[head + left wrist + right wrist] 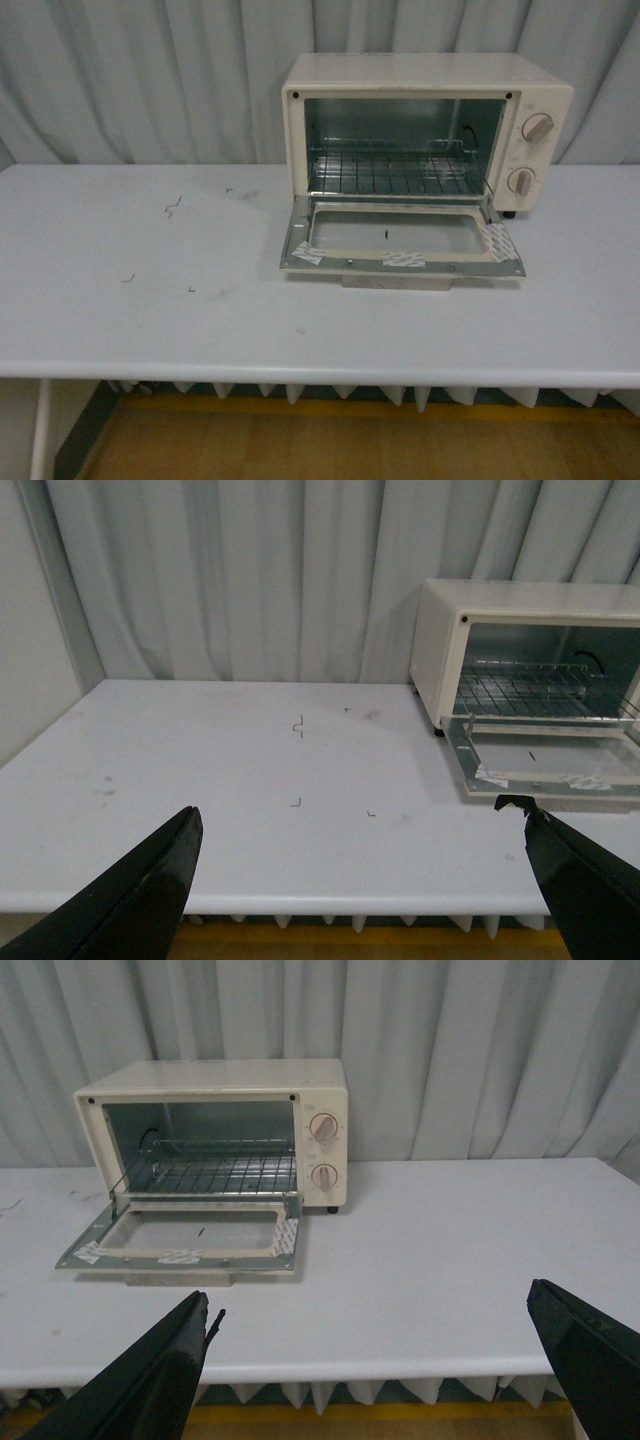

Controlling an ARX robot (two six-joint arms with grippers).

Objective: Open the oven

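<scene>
The oven (428,125) sits toward the back right of the white desk (150,300), close against the curtain (140,80), its drop-down door (402,238) already folded flat onto the desk with the wire rack (390,172) exposed and two knobs (537,127) on its right face. Judged from this, the opening is done; what remains is to keep both arms clear of the lowered door and avoid nudging its front edge. The left gripper (360,880) hangs near the desk's front edge, jaws spread wide, holding and touching nothing. The right gripper (375,1360) hovers likewise at the front edge, jaws wide apart and empty, well short of the oven.
</scene>
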